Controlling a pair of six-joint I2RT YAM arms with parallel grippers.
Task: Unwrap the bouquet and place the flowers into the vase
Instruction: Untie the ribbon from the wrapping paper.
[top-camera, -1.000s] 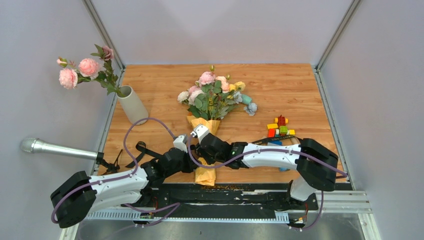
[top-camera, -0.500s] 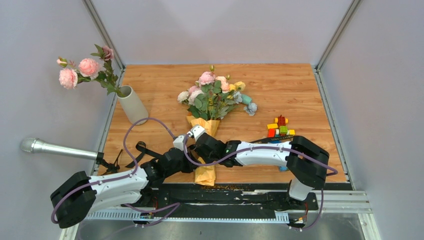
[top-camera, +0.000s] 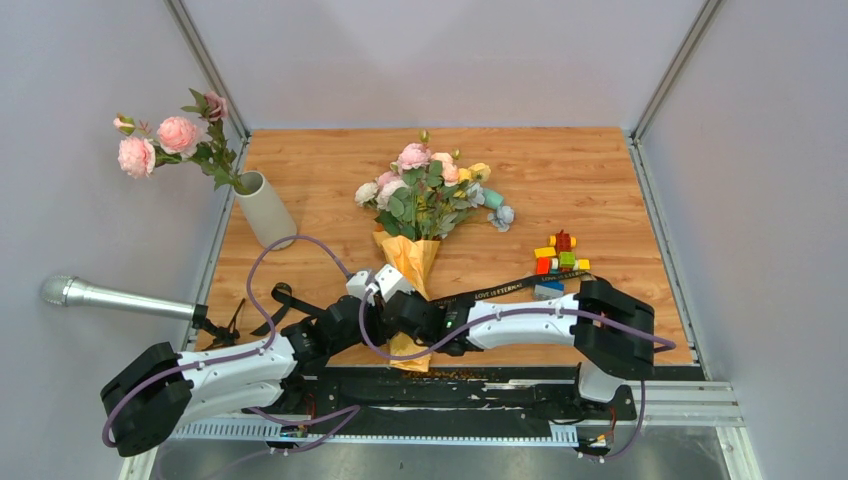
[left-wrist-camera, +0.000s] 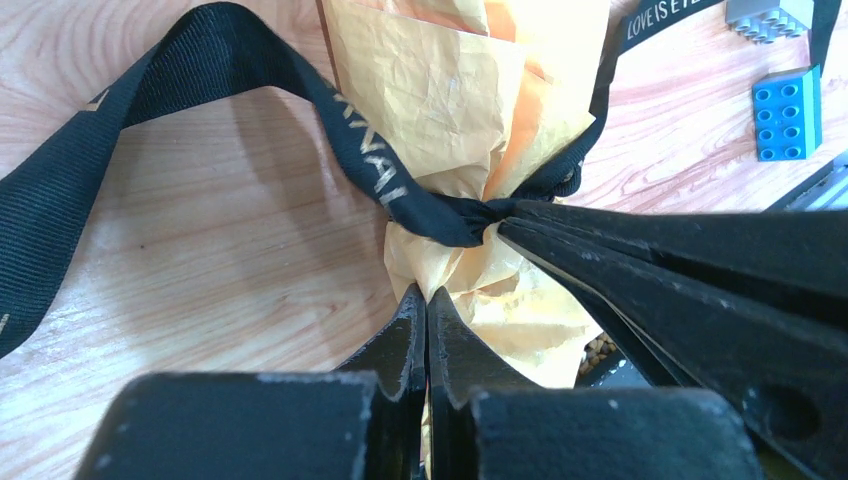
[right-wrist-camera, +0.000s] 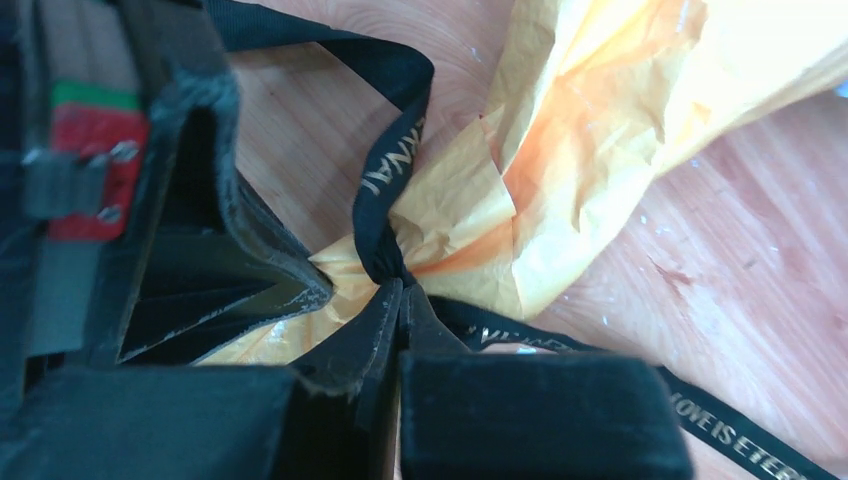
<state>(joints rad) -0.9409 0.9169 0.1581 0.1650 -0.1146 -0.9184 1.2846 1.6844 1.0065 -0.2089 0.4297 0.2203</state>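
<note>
you're on the unwrap step: the bouquet (top-camera: 425, 215) lies mid-frame on the counter (top-camera: 330, 170), wrapped end toward the bottom. left claw (left-wrist-camera: 427, 310) is pinched together on the paper (left-wrist-camera: 450, 90) tail, right claw (right-wrist-camera: 400, 300) clamped at the strap (left-wrist-camera: 250, 60) knot. next, pull that knot loose.

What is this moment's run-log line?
left gripper: shut on bouquet | right gripper: shut on strap | vase: holds pink flowers

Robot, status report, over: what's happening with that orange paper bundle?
Left gripper shut on crinkled orange-paper bouquet, at its tail. Right gripper shut on black strap, at knot. Bouquet tied, lying flat. Coloured toy blocks apart, right.
</note>
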